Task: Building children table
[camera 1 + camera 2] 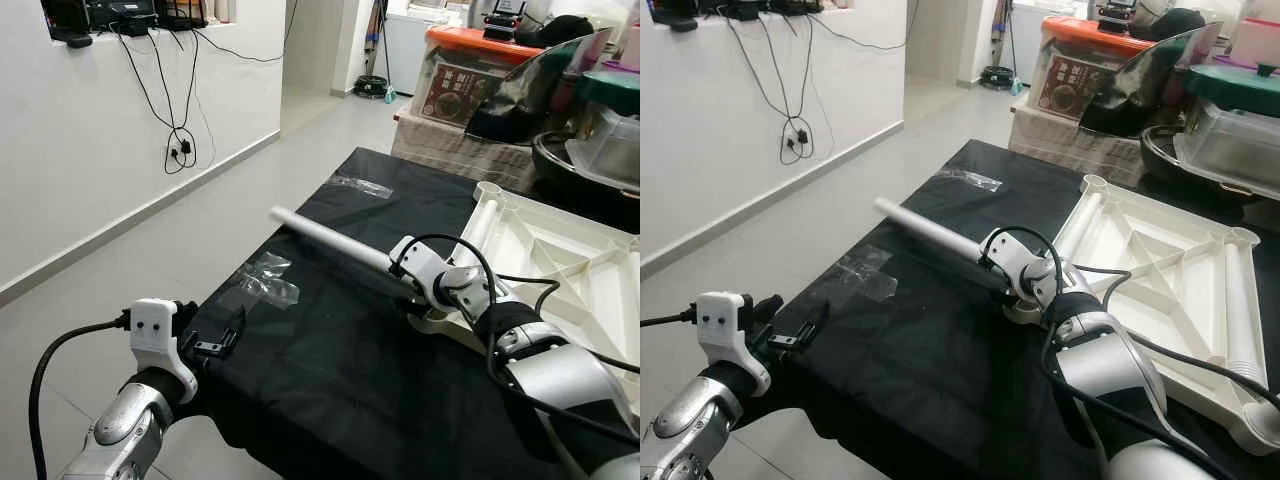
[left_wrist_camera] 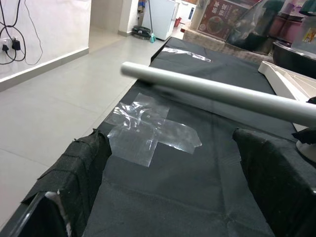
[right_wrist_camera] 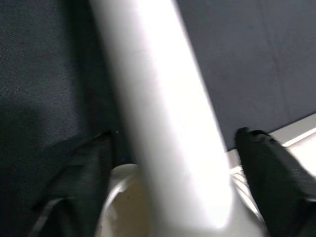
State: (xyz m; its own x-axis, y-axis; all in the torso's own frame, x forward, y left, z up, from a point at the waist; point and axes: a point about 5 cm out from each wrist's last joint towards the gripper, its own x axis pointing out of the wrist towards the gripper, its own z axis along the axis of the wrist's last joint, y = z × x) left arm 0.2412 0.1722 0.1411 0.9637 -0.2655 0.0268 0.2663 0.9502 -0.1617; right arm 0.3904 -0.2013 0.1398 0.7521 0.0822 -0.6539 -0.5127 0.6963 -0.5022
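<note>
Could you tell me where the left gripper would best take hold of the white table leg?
Probably the bare free half of the white table leg, approached from the robot's left, fingers straddling the round tube crosswise. The right gripper occupies the socket end; the left gripper sits open at the table edge.

Right gripper (image 1: 412,283) grips white leg (image 1: 330,243) at tabletop (image 1: 545,250) corner, leg pointing 10 o'clock over black cloth (image 1: 340,350); left gripper (image 1: 215,345) at cloth edge.

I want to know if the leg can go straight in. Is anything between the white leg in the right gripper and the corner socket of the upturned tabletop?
Nothing visible blocks it. The right gripper holds the white leg, whose lower end already sits at the corner socket of the tabletop.
</note>
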